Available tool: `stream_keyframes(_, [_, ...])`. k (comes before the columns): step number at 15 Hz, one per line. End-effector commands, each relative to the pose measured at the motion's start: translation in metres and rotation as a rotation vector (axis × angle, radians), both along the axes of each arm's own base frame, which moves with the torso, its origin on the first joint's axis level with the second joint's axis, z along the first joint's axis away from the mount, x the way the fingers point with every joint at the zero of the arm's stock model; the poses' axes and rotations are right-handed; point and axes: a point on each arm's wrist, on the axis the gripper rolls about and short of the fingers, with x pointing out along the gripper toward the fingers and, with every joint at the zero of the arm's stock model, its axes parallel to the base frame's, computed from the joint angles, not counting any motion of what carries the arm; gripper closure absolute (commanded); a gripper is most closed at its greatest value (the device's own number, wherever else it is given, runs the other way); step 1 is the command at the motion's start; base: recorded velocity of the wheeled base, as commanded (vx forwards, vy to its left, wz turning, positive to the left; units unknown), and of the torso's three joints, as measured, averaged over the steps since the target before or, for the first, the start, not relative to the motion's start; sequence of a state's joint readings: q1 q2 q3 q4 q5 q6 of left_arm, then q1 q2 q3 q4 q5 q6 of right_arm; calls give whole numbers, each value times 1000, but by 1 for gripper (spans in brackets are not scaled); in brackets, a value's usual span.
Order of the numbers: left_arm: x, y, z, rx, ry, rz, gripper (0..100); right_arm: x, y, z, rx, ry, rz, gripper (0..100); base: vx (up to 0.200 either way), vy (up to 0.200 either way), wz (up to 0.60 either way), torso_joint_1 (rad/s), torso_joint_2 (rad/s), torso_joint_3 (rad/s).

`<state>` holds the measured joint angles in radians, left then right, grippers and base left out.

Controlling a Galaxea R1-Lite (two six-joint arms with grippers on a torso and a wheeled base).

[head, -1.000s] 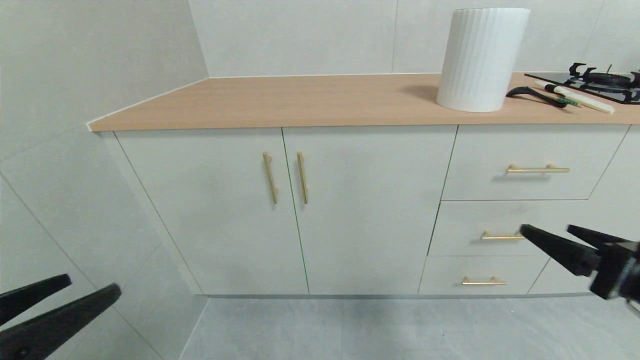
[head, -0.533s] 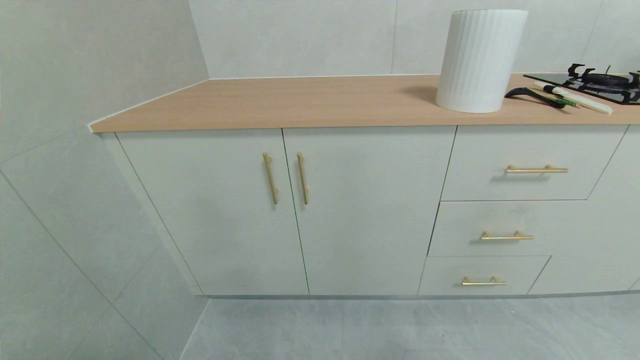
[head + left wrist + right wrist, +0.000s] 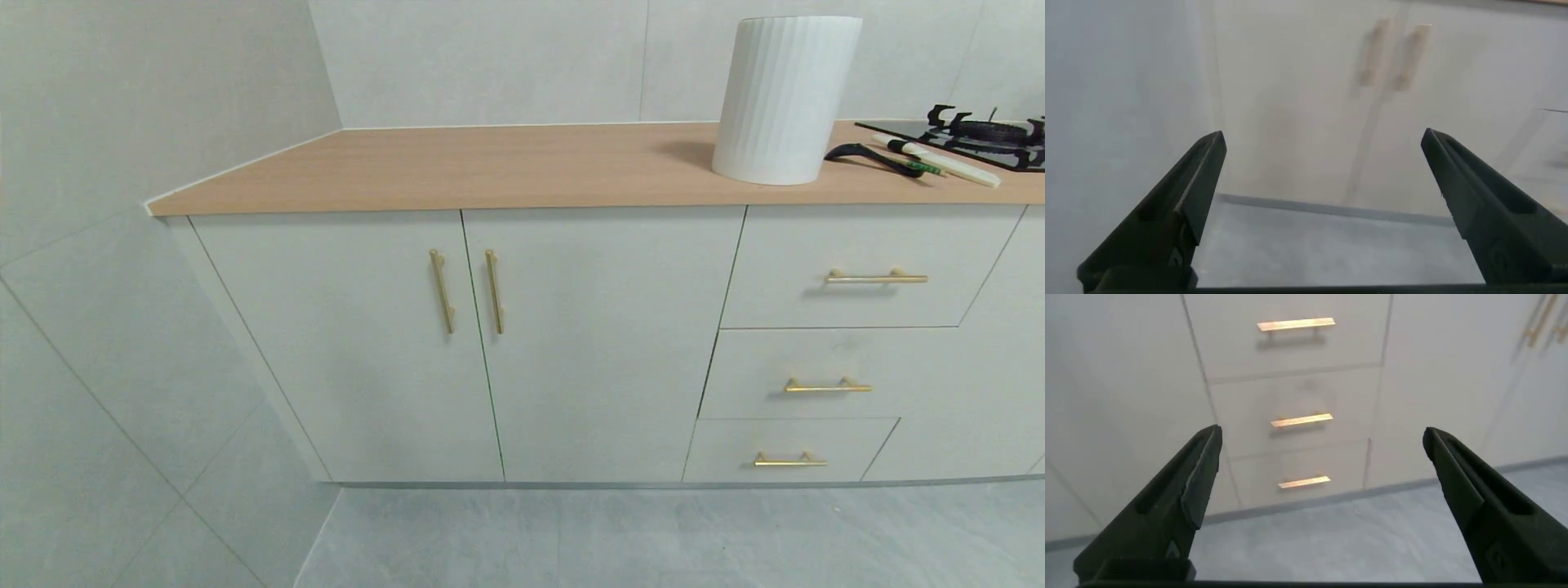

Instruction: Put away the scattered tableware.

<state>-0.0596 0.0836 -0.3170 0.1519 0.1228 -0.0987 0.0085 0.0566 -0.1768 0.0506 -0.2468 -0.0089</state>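
Head view: a pale cabinet [image 3: 604, 351] with double doors [image 3: 343, 351] and three drawers [image 3: 865, 245] carries the wooden counter [image 3: 490, 167]. At its right end stands a white ribbed container [image 3: 784, 98]. Just beside it lie a black utensil [image 3: 849, 150], perhaps a spoon, and pale chopsticks [image 3: 947, 163], near the stove [image 3: 988, 131]. The left gripper [image 3: 1323, 143] faces the doors and the right gripper [image 3: 1323, 437] faces the drawers, both with fingers spread wide and holding nothing.

Counter [image 3: 490, 167] ahead of me. Canister [image 3: 784, 98] on it, right side; utensils [image 3: 906, 159] just right of that, hob [image 3: 988, 131] behind them. Underneath: double doors [image 3: 343, 343] left, three stacked drawers [image 3: 865, 306] right.
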Motion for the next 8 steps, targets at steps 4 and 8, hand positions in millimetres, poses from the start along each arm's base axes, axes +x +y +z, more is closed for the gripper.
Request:
stream_keyframes(4, [19, -3, -64, 130, 73, 78, 0, 10, 2, -38, -6, 10, 48, 0, 0, 0, 0, 0, 0, 0])
stream_keyframes(8, [21, -4, -69, 135, 62, 8, 0, 11, 6, -39, -49, 23, 233, 0, 0, 0, 0, 0, 0, 0])
